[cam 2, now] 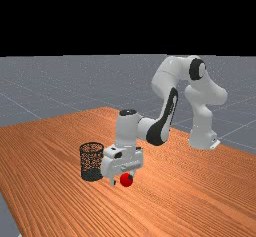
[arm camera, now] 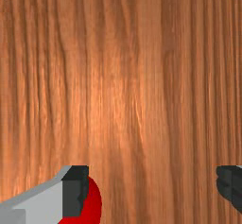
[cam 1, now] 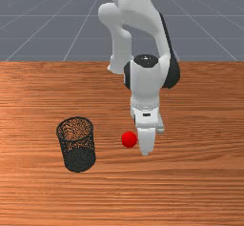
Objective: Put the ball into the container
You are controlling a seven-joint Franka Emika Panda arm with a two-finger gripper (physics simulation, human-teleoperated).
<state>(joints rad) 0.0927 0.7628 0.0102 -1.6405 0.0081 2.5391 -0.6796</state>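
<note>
White two-finger gripper (arm camera: 152,190) is spread wide, red ball (cam 1: 128,139) on the orange-brown wood table (cam 1: 190,187) beside one finger, off-centre, so I'd lift clear, centre both fingers around it, lower straight and squeeze evenly before heading for the black wire-mesh cylindrical container (cam 1: 79,159).

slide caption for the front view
White gripper beside a red ball, round black mesh container toward the front view's left.

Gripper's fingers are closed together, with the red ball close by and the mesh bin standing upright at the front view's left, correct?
No, the gripper is open: the wrist view shows its fingers wide apart. The rest holds: the red ball is close by, and the mesh bin stands upright at the front view's left.
</note>
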